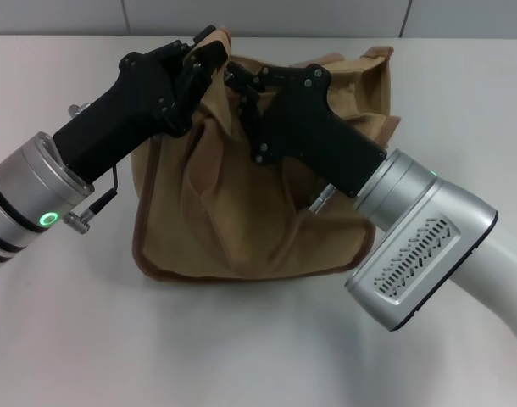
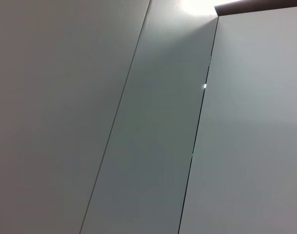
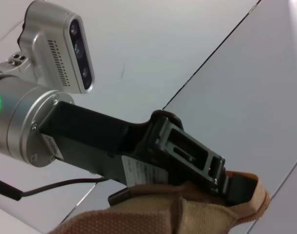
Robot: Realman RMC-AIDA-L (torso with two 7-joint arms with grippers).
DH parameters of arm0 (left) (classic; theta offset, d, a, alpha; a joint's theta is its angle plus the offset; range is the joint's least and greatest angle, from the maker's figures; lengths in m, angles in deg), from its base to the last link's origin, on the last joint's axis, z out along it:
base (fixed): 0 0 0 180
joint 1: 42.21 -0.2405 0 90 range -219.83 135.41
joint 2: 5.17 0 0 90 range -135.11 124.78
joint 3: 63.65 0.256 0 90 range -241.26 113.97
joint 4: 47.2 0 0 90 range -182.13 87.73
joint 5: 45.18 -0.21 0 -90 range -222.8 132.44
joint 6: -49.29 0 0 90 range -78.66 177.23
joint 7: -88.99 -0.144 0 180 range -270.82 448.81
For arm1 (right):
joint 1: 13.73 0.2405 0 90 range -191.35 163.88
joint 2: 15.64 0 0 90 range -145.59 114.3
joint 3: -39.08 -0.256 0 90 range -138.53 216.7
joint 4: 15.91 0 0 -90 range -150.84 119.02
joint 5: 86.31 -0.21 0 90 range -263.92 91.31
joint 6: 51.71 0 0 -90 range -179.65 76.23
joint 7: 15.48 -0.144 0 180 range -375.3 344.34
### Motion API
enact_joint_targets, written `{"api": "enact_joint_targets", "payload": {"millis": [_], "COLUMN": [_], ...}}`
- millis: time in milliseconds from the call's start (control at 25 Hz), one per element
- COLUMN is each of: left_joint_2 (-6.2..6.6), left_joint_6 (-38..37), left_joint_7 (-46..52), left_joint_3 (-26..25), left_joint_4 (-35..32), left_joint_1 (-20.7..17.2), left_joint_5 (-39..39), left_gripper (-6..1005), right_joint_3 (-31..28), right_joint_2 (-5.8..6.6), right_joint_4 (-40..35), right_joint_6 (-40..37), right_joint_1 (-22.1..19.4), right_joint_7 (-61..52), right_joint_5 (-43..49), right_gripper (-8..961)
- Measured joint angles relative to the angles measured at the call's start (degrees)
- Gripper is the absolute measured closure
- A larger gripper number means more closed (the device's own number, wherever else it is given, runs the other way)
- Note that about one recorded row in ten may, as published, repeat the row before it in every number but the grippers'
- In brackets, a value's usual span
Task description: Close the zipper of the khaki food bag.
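Tan canvas, crumpled: the khaki food bag [image 1: 241,212] lies on the white tabletop [image 1: 241,348] in front of the robot, its near wall sagging forward and its brown-piped lower edge resting on the surface. Both arms meet at the bag's far top edge, where the zipper should run; the zipper line and its metal pull are not visible in any view, hidden behind the two grippers and the folded cloth. The left gripper [image 1: 201,58] is at the top left corner of the bag, and its fingers are pinched on a fold of the khaki fabric with its piping [image 3: 246,195]; the right wrist view shows this clearly, the cloth lifted and bunched between the black fingers. Judgement: this hold is an anchor, keeping the top edge taut and raised so the slider can travel without dragging the bag along. The right gripper [image 1: 241,85] sits just beside it, over the top of the bag and pointing toward the left one; it looks nearly closed, but whether it holds the pull I cannot tell. Left wrist view shows only grey wall panels. Judgement: closing appears at an early or middle stage, as the top still looks slack and gaping toward the right side. Risk: fabric bunched near the anchor could jam the slider.
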Motion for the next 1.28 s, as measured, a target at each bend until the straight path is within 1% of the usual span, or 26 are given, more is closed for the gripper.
{"api": "enact_joint_targets", "payload": {"millis": [160, 320, 360, 440, 560, 600, 760, 800, 1040, 1160, 1280], "left_joint_2": [0.0, 0.0, 0.06, 0.11, 0.39, 0.39, 0.47, 0.47, 0.59, 0.61, 0.62], "left_joint_6": [-0.07, -0.11, -0.14, -0.15, -0.18, -0.18, -0.2, -0.2, 0.17, 0.23, 0.31], "left_joint_7": [0.0, 0.0, 0.0, 0.0, 0.0, 0.0, 0.0, 0.0, 0.5, 0.54, 0.55], "left_joint_3": [0.0, -0.09, -0.47, -0.66, -2.23, -2.23, -4.26, -4.26, -6.37, -7.1, -7.43], "left_joint_4": [0.0, 0.0, -0.04, -0.11, -0.73, -0.73, -2.15, -2.15, -4.26, -4.45, -4.48], "left_joint_1": [-0.34, -0.88, -1.61, -1.95, -3.96, -3.96, -6.33, -6.33, -8.32, -8.8, -9.07], "left_joint_5": [0.0, 0.05, 0.24, 0.29, 0.35, 0.35, 0.36, 0.36, 0.4, 0.43, 0.43], "left_gripper": [955, 954, 954, 954, 953, 953, 952, 951, 950, 949, 949], "right_joint_3": [-0.02, -0.04, -0.18, -0.28, -0.62, -0.62, -1.22, -1.22, -3.83, -5.88, -6.84], "right_joint_2": [0.0, 0.0, 0.0, 0.0, 0.0, 0.0, 0.0, 0.0, 0.04, 0.15, 0.18], "right_joint_4": [-0.39, -0.42, -0.43, -0.45, -0.58, -0.58, -0.76, -0.76, -0.8, -0.85, -1.0], "right_joint_6": [-0.02, -0.02, -0.03, -0.03, -0.33, -0.33, -0.6, -0.6, -0.79, -0.92, -1.08], "right_joint_1": [-0.18, -0.5, -0.94, -1.15, -2.53, -2.53, -4.47, -4.47, -7.44, -9.34, -10.18], "right_joint_7": [-0.36, -0.47, -0.59, -0.62, -0.7, -0.7, -0.73, -0.73, -0.87, -1.04, -1.53], "right_joint_5": [-0.08, -0.37, -0.43, -0.44, -0.53, -0.53, -0.62, -0.62, -0.64, -0.67, -0.67], "right_gripper": [908, 940, 948, 948, 949, 949, 949, 949, 950, 950, 951]}}
